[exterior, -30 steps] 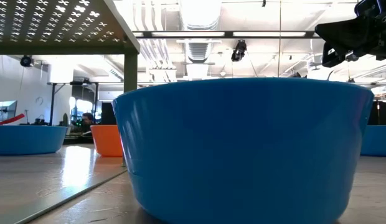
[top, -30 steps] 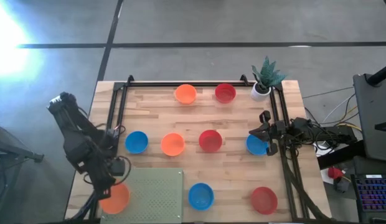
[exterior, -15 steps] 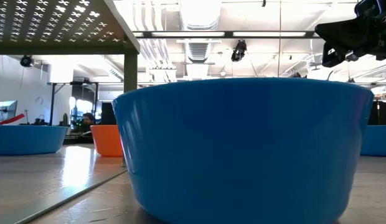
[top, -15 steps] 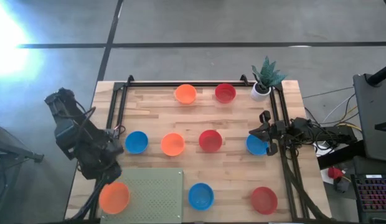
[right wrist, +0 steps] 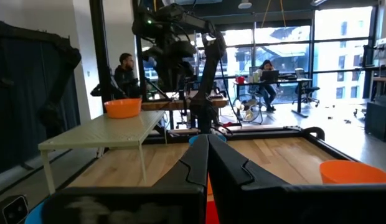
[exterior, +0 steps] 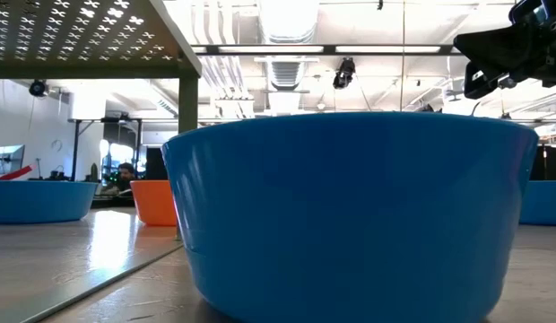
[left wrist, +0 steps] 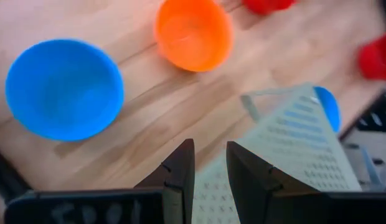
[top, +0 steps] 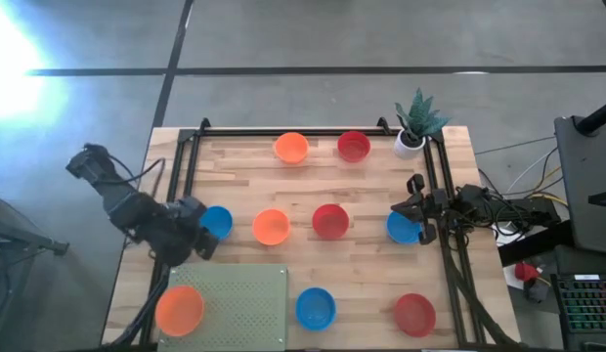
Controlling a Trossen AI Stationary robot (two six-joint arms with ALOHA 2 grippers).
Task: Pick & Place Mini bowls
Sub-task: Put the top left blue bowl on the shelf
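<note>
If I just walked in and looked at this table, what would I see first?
You'd first spot the small round plastic bowls in orange, red and blue dotted across the wooden table, with one orange bowl sitting up on the pale perforated metal stand at the near left corner. Next, the dark left gripper hangs open beside the blue bowl at the left. A small white pot with a spiky green plant stands in the far right corner.

Bare wood lies open between the rows of mini bowls (top: 329, 221) across the middle of the surface (top: 367, 284). The perforated platform (top: 239, 308) fills the near left corner, an orange bowl (top: 179, 310) on its left end. The black frame rail (top: 445, 235) fences the right edge, with the potted plant (top: 415, 122) at the far right corner. The left end effector (top: 197, 241) hangs beside the left blue bowl (top: 217, 222).
</note>
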